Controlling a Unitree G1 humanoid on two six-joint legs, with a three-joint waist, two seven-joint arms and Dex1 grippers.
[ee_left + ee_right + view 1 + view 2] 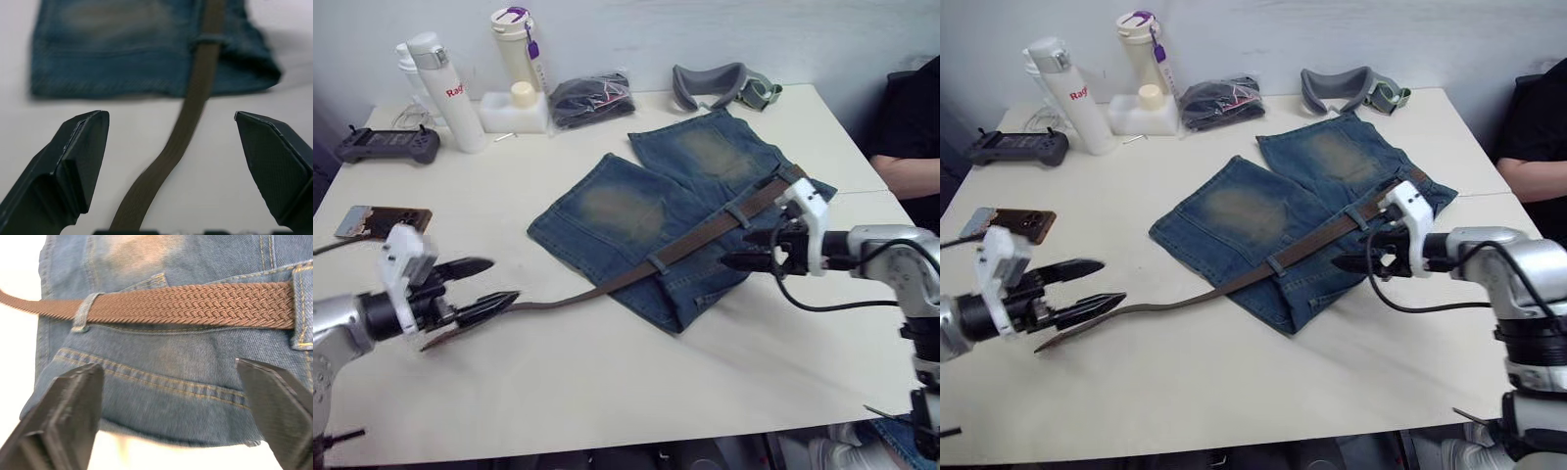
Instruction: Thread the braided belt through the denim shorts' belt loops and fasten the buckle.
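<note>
Your table carried the denim shorts spread flat at its middle, waistband toward you, so the loops faced both arms. The braided belt ran along that waistband under three belt loops, its free tail trailing off the cloth toward your left gripper, whose fingers stood wide apart over the strap, apparently placed to draw it through. Your right gripper, also wide, hovered over the waistband, holding nothing.
</note>
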